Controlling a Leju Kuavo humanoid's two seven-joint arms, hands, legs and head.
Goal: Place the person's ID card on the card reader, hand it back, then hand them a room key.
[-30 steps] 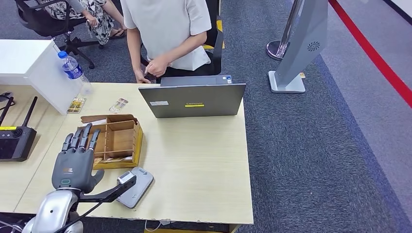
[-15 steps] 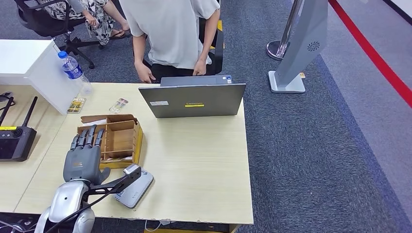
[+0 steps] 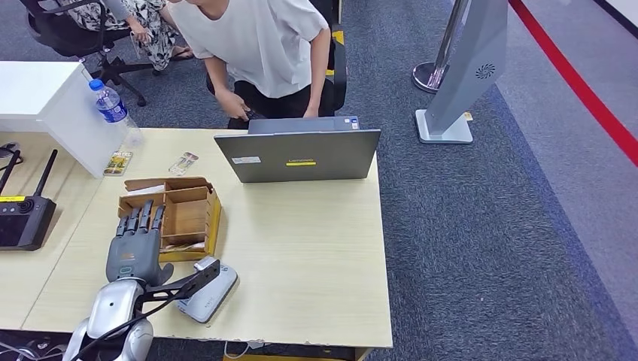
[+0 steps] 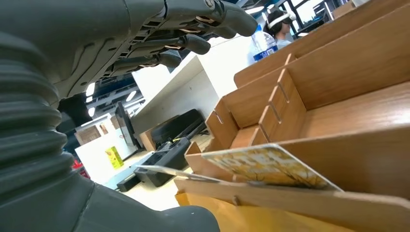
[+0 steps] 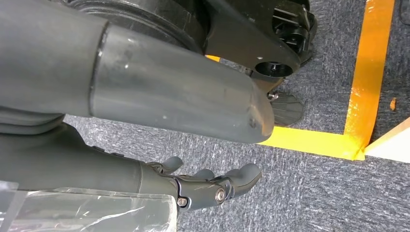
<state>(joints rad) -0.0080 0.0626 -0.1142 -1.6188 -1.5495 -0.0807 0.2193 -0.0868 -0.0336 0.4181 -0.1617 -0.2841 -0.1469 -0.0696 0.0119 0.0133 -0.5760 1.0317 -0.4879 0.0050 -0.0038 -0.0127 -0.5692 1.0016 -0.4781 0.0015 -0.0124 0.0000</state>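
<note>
Left hand (image 3: 134, 252) has slid up to the wooden box (image 3: 188, 214), fingers spread, holding nothing. Key cards (image 4: 263, 165) sit in its front slot; next up, pinching one out.

grey left hand (image 3: 135, 252); brown wooden box (image 3: 188, 214); yellow-patterned card (image 4: 266, 166); grey laptop (image 3: 301, 154).

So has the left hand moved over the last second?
Yes. The left hand has shifted toward the wooden organizer box, its fingertips now over the box's near-left corner.
</note>
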